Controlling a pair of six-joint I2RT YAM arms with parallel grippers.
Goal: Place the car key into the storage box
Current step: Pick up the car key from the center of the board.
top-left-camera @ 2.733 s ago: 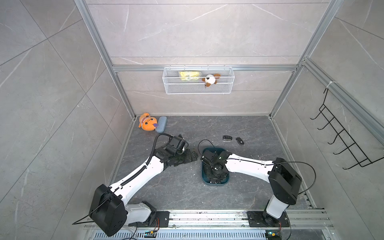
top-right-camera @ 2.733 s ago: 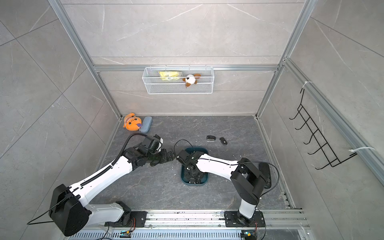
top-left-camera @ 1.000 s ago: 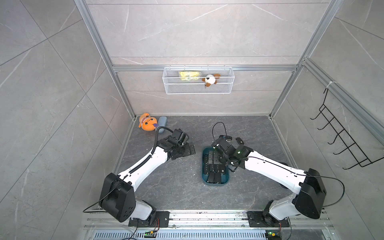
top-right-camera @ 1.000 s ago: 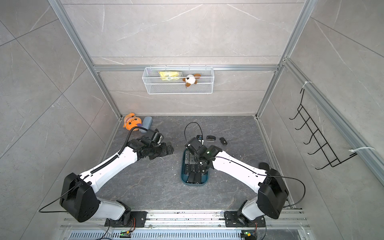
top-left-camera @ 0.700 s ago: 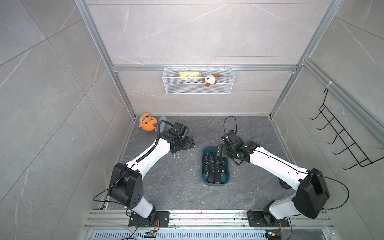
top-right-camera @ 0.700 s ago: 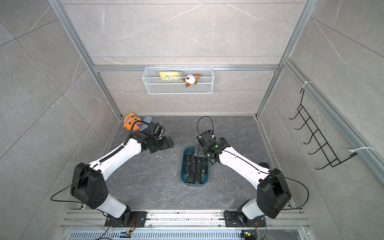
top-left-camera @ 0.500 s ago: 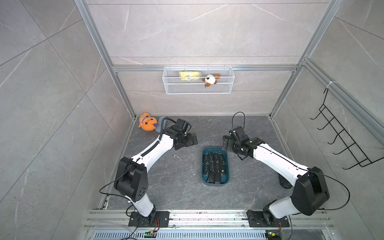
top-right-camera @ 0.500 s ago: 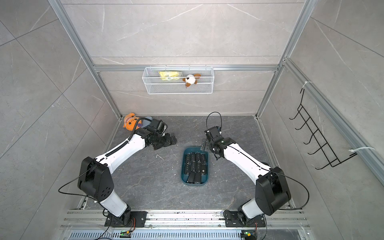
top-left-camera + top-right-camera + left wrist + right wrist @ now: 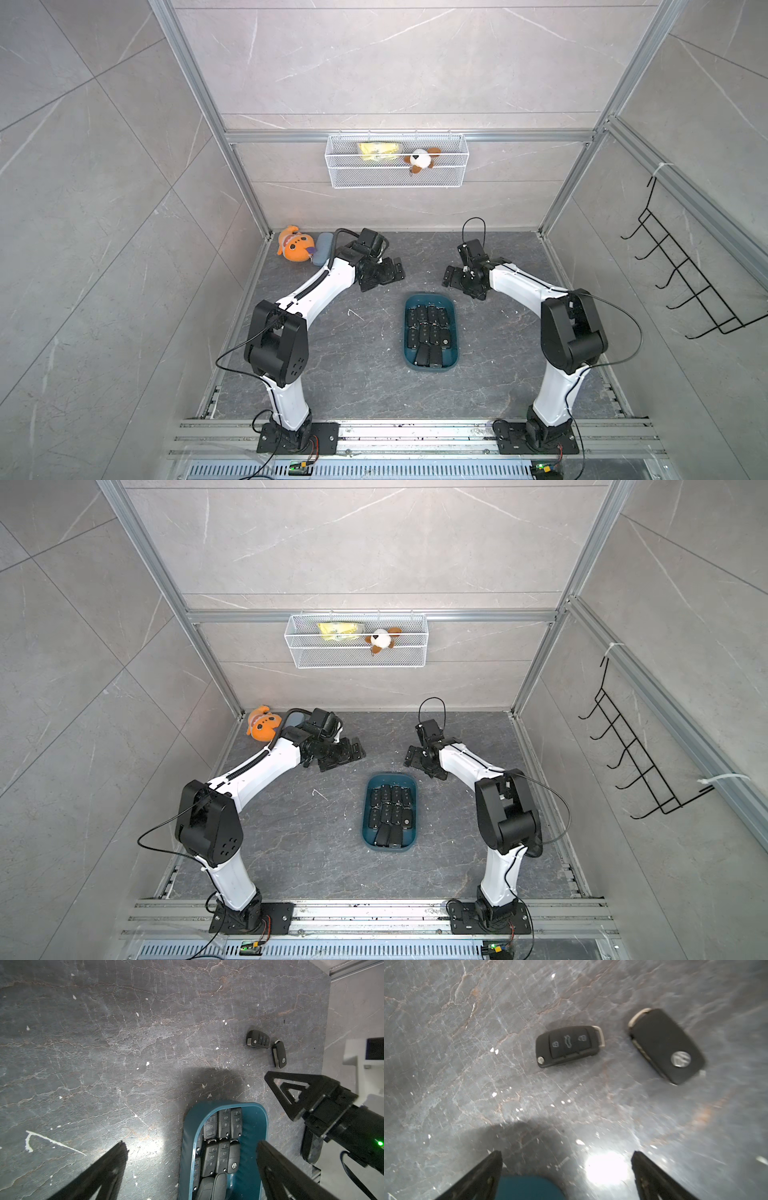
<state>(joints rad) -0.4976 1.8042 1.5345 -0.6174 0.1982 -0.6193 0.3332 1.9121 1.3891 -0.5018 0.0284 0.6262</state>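
Note:
The dark teal storage box (image 9: 431,296) (image 9: 390,776) sits mid-floor with several black key fobs (image 9: 430,328) lying in it. Two car keys rest on the floor beyond it: one buttons-up (image 9: 569,1045) (image 9: 258,1039), one badge-up (image 9: 666,1045) (image 9: 279,1054). In both top views the right gripper hides them. My right gripper (image 9: 461,286) (image 9: 566,1154) hovers open just behind the box's far end, short of the keys, holding nothing. My left gripper (image 9: 388,276) (image 9: 192,1145) stands open and empty to the box's far left, looking down on the box's rim (image 9: 262,1126).
An orange plush toy (image 9: 293,248) and a pale blue case (image 9: 322,253) lie in the back left corner. A white wire basket (image 9: 397,166) hangs on the back wall. A black hook rack (image 9: 685,282) is on the right wall.
The right gripper has left the box and swung back and right, just short of the two loose keys. The left gripper has drawn back toward the far wall. The left stayed open; the right has opened wider.

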